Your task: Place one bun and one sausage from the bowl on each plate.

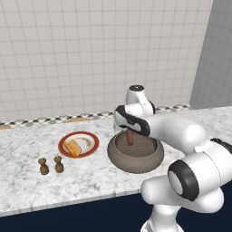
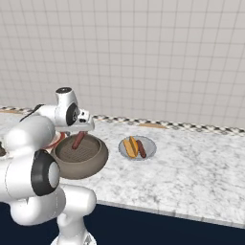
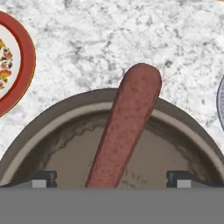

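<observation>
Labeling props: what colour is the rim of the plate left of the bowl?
Red rim, clearest in the left base view.

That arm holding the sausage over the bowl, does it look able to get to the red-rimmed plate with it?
Probably yes. The red-rimmed plate lies just beside the bowl, its bun leaves bare room, and nothing stands between. The sausage hangs above the bowl under the gripper.

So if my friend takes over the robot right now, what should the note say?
Gripper: above the bowl, with a sausage hanging from it. Whether the fingers are gripping it can't be seen.
Grey plate: has a bun and a sausage. Done.
Red-rimmed plate: has a bun but no sausage yet.
Left: carry the sausage over to the red-rimmed plate and set it beside the bun.
Two small brown shakers stand in front of that plate; leave them alone.
</observation>
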